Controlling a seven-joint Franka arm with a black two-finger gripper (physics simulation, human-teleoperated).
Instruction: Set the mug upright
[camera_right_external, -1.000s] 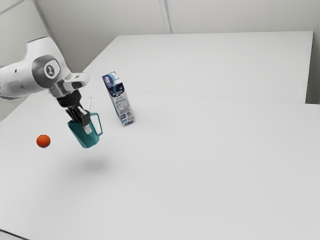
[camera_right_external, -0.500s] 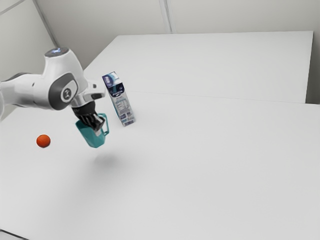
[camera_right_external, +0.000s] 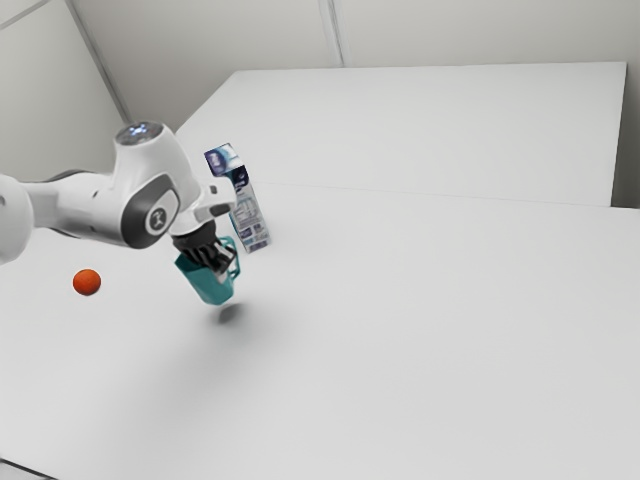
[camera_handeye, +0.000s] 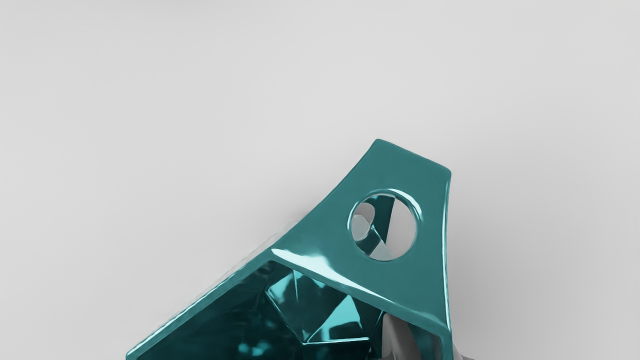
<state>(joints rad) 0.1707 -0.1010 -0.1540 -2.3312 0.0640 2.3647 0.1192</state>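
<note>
Tool (camera_right_external: 223, 266) on mug (camera_right_external: 208, 287), mouth-up, long axis aslant

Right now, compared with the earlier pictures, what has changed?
The gripper has carried the mug toward the exterior view's right and, judging by its closer shadow, lower. Nothing was newly grasped or let go: the mug is still held, still tilted. The carton and orange ball stayed put.
</note>
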